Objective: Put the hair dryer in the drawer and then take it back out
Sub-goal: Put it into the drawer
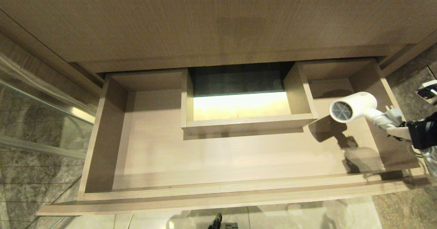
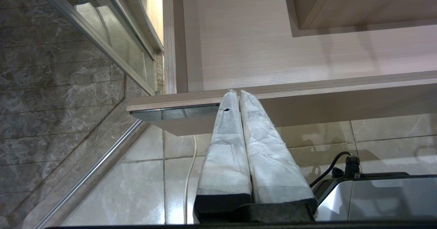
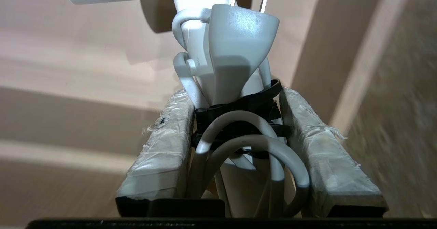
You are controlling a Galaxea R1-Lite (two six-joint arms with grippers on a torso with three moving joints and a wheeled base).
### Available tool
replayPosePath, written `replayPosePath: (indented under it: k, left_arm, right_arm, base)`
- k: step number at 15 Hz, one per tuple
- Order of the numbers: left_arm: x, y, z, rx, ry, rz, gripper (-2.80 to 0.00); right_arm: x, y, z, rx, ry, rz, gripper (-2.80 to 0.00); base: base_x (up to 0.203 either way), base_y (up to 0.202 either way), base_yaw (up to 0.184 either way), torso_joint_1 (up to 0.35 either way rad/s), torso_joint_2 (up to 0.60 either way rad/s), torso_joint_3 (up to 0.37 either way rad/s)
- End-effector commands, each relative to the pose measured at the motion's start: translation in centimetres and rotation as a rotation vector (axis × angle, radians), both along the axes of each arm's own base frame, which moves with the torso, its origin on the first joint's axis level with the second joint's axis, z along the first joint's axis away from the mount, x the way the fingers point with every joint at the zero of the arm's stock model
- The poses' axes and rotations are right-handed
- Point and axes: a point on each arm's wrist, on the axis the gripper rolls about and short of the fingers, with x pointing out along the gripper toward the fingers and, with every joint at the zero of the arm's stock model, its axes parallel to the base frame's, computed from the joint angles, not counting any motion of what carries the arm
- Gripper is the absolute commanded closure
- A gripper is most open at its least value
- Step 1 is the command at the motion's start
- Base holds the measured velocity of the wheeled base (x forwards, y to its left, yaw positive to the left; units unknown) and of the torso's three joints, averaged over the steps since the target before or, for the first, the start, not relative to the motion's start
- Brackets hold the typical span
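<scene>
1. The right gripper point(image 1: 397, 128) has its padded fingers point(image 3: 164, 143) clamped on the handle of the white plastic hair dryer point(image 1: 355, 106), along with the white cord point(image 3: 252, 147) bundled there under black ties point(image 3: 239, 108). Gripping handle and cord together likely stops the cord trailing or snagging on the drawer wall.
2. The hair dryer hangs in the air over the right end of the wide, shallow, light-brown wood-grain drawer point(image 1: 218, 191), just inside its right side wall and clear of the floor; its shadow falls on the bare boards below. Whether it is going in or coming out cannot be told.
3. The drawer stands pulled fully open. Its central rectangular cut-out box point(image 1: 247, 123) sits against the back edge, so the free room is at the 2 ends and along the front.
4. The hair dryer has a short round barrel with a grey honeycomb rear grille facing the drawer's middle. Small printed symbols mark the barrel's underside.
5. The left gripper point(image 2: 237, 91) is parked below the drawer's front-left corner, jaws together and holding nothing.
</scene>
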Motion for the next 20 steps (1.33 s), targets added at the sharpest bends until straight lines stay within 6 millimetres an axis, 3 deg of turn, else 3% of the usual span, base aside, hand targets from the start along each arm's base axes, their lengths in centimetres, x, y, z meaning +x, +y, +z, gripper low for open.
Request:
replayPosePath:
  k: [1,5,10,14,20]
  left_arm:
    - [0.0,0.0,0.0,-0.001,0.001,-0.002,0.00]
    - [0.0,0.0,0.0,0.001,0.001,-0.001,0.00]
    - [0.0,0.0,0.0,0.000,0.000,-0.001,0.00]
    - [0.0,0.0,0.0,0.001,0.000,-0.001,0.00]
    - [0.0,0.0,0.0,0.001,0.001,-0.002,0.00]
  right_arm:
    - [4.0,-0.8,-2.9,0.026,0.031,0.041,0.00]
    - [9.5,-1.2,-4.9,-0.004,-0.103,0.106,0.00]
    - [14.9,-1.7,-6.2,-0.057,-0.249,0.139,0.00]
    - [17.1,-1.5,-7.6,-0.106,-0.372,0.157,0.00]
    - [18.6,-1.2,-9.2,-0.110,-0.378,0.163,0.00]
  base:
    - [0.000,0.000,0.000,0.000,0.00,0.000]
    - [0.000,0.000,0.000,0.000,0.00,0.000]
    - [0.000,0.000,0.000,0.000,0.00,0.000]
    - [0.000,0.000,0.000,0.000,0.00,0.000]
    - [0.000,0.000,0.000,0.000,0.00,0.000]
